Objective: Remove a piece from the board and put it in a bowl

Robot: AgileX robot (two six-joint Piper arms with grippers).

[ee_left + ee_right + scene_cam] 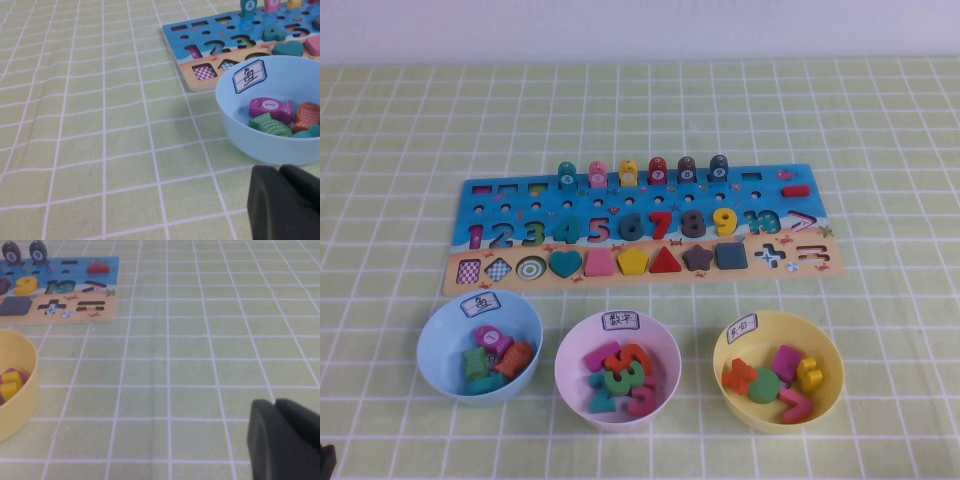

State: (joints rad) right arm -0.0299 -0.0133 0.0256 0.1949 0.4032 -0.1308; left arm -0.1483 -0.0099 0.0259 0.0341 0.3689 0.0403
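Two dark pincers sit at the near edge of the desk (pixel 400 110), one to each arm, the right one seen only from its own wrist camera, the left one also at the corner of the high view. The right pincer (pixel 285 440) has its two fingers pressed together and holds nothing; it rests low over bare green-checked cloth. The left pincer (pixel 287 202) shows as a dark mass low above the cloth; whether it is open I cannot tell, and nothing is seen in it.

Just beyond the left pincer stands one light blue bowl (pixel 479 346) holding fish-shaped pieces. Ahead of the right pincer and off to its left stands one pale yellow bowl (pixel 778 368) with a small white label on its rim; it holds about five coloured shapes. Between these two sits one pink-lilac bowl (pixel 618 368) of number pieces (three bowls in all, side by side, not touching).

Farther from both pincers, past the bowls, lies one long puzzle board (pixel 640 225), blue above and tan below. Its lower strip carries six shape pieces in a row: heart, pink square, yellow pentagon, red triangle, brownish star, and the slate-blue square piece (pixel 731 256), seated in its slot just beyond the yellow bowl, well apart from the right pincer. Six small pegs stand along the board's far edge.
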